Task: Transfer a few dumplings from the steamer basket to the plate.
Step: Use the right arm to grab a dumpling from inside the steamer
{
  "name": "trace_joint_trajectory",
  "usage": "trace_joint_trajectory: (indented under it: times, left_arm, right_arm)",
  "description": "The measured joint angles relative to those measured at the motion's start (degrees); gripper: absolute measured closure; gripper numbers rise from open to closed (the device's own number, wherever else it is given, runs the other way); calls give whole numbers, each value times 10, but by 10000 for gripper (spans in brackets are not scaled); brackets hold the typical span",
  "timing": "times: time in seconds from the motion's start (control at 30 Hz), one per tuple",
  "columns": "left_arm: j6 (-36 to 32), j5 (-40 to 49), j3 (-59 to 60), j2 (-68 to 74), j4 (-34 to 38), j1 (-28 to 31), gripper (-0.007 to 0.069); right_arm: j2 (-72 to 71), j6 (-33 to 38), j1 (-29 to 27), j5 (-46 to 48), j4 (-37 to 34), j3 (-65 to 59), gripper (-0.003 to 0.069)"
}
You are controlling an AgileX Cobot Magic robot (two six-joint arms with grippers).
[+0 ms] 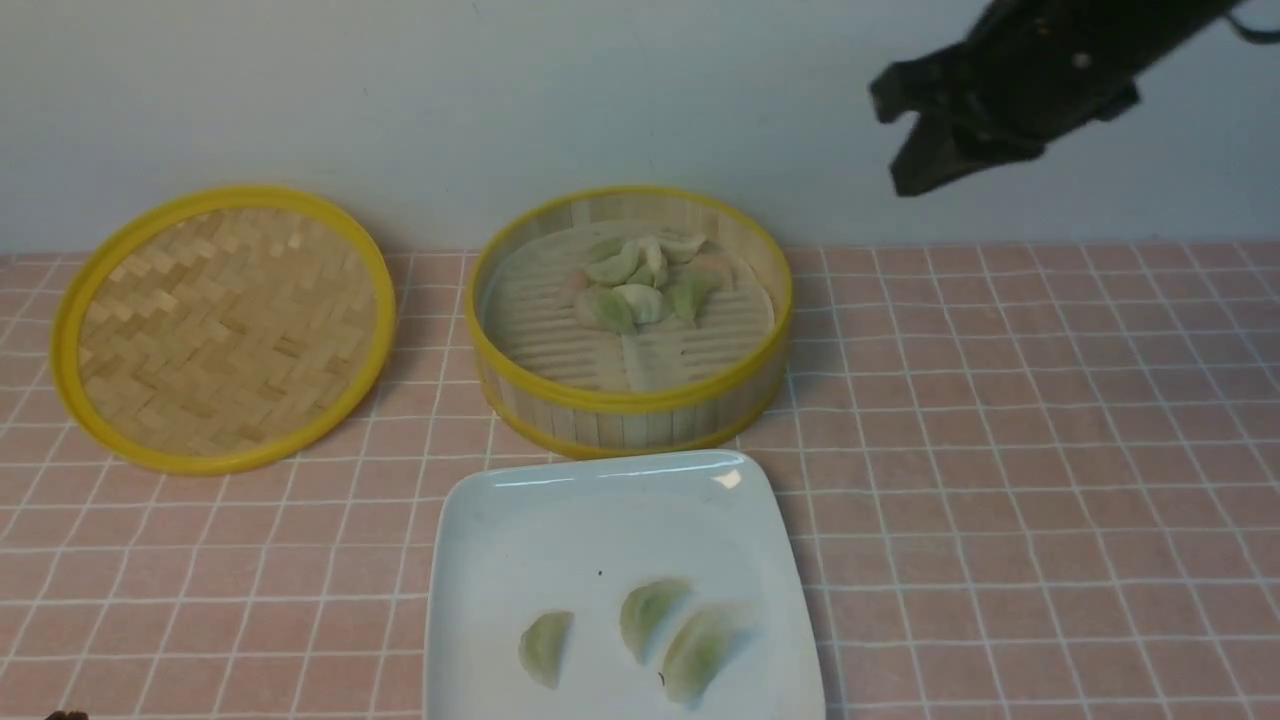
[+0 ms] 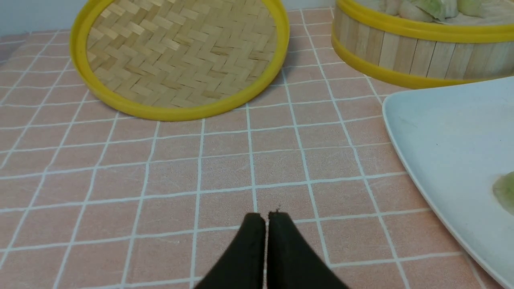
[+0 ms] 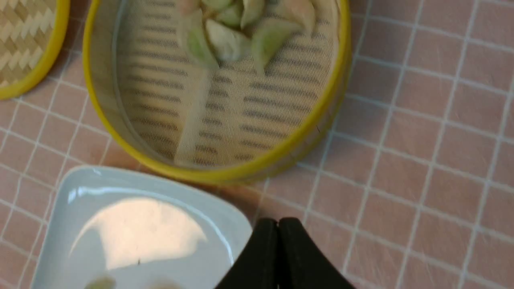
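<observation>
The steamer basket stands at the back centre and holds several dumplings heaped at its far side. The white plate lies in front of it with three greenish dumplings near its front edge. My right arm hangs high at the back right, above and right of the steamer. My right gripper is shut and empty, seen over the plate's corner and the steamer. My left gripper is shut and empty, low over the tablecloth to the left of the plate.
The flat woven bamboo lid lies at the back left, also in the left wrist view. A pink checked cloth covers the table. A pale wall stands close behind the steamer.
</observation>
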State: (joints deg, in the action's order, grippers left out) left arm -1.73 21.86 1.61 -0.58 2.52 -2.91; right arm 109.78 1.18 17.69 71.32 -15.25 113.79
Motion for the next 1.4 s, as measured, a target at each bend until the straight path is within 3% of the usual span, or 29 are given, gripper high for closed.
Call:
trace_joint_trajectory:
  times: [0.3,0.5,0.73,0.87,1.03,1.2,1.4]
  left_arm:
    - [0,0,0,0,0,0,631]
    - [0,0,0,0,0,0,631]
    - [0,0,0,0,0,0,631]
    - [0,0,0,0,0,0,631]
    - [0,0,0,0,0,0,631]
    - [0,0,0,0,0,0,631]
    - [0,0,0,0,0,0,631]
  right_arm:
    - [202,-48,82,4,72,231,667]
    - [287,-70,91,4,94,297,643]
    - [333,-41,91,5,110,303,501]
    - [352,-27,91,-1,120,303,337]
    - [373,7,91,-32,123,303,194]
    - [391,29,91,-77,125,303,145]
    - [410,34,91,-100,146,303,140]
